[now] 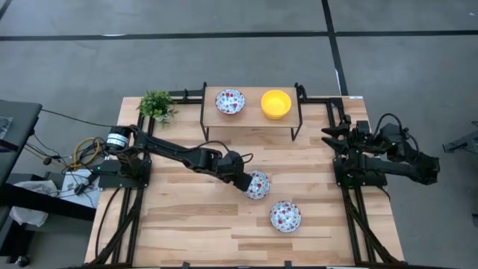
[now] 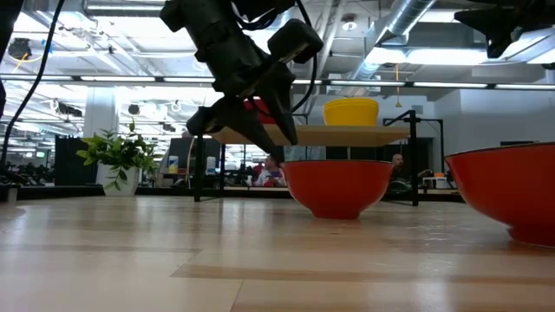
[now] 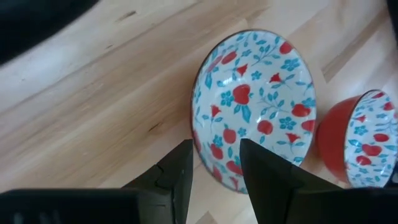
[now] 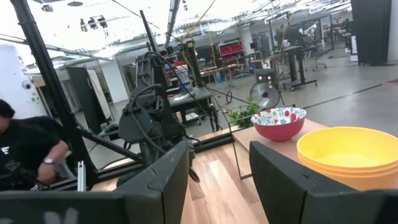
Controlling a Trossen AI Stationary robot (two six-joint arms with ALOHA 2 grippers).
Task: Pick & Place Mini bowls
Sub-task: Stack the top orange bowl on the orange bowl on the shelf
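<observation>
Left tool [image 3: 214,168], fingers parted, straddling the near rim of a floral bowl [image 3: 255,106] on the worktop [image 1: 187,217]; grip on it unclear. Second floral bowl [image 1: 285,215] just beside. Shelf [image 1: 250,119] beyond carries floral and yellow bowls [image 1: 275,103]. Right tool [image 4: 217,168] open, empty, at the worktop's right edge.

We see lots of bare table [image 1: 179,224] in front; two floral bowls [image 1: 285,216] and the shelf [image 1: 250,118] stand in the way.
</observation>
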